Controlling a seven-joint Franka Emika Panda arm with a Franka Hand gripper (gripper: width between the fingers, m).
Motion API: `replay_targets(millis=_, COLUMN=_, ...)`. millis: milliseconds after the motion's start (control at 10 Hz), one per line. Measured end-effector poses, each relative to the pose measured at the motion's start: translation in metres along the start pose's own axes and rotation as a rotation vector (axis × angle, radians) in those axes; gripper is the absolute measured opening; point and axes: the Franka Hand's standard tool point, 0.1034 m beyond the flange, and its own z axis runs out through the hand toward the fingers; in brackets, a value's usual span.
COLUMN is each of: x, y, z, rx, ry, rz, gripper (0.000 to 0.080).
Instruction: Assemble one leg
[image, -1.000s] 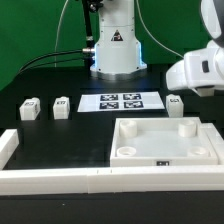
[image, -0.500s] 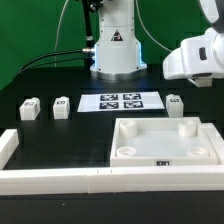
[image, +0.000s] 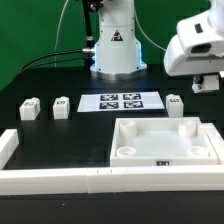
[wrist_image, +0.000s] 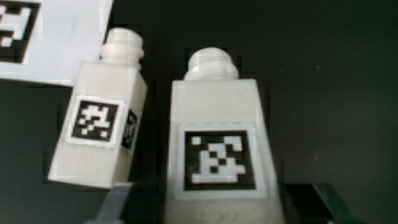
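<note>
Tray, a large white rectangular plastic piece with recesses (image: 165, 150), lies nearest the exterior camera, with long white border bars (image: 60, 178) along its front. The marker board (image: 120, 102) lies behind it. My wrist view shows the small white tagged cuboid leg (wrist_image: 217, 135) beside a second leg (wrist_image: 98, 120), just off the board's corner. My gripper (image: 205, 84) hovers, fingers (wrist_image: 329, 200) closed on one of them.
</note>
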Motion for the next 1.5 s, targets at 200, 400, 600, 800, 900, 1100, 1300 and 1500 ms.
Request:
replay_targets(millis=200, x=0.000, y=0.006, z=-0.016, rx=0.005, ry=0.124, rz=-0.011, gripper=0.0293)
replay_targets(millis=400, x=0.009, y=0.013, z=-0.041, rx=0.022, ry=0.291, rz=-0.006, gripper=0.0294)
replay_targets(millis=600, x=0.005, y=0.024, z=-0.051, rx=0.017, ry=0.323, rz=-0.019, gripper=0.0294)
replay_targets(millis=800, x=0.018, y=0.049, z=-0.069, rx=0.014, ry=0.335, rz=-0.060, gripper=0.0294)
replay_targets(millis=900, x=0.024, y=0.069, z=-0.070, rx=0.013, ry=0.338, rz=-0.076, gripper=0.0294)
replay_targets(millis=1100, x=0.048, y=0.095, z=-0.072, rx=0.018, ry=0.353, rz=-0.098, gripper=0.0294)
replay_targets(millis=1300, x=0.045, y=0.090, z=-0.071, rx=0.018, ry=0.349, rz=-0.096, gripper=0.0294)
replay_targets(millis=1500, x=0.050, y=0.092, z=-0.072, rx=0.016, ry=0.401, rz=-0.092, gripper=0.0294)
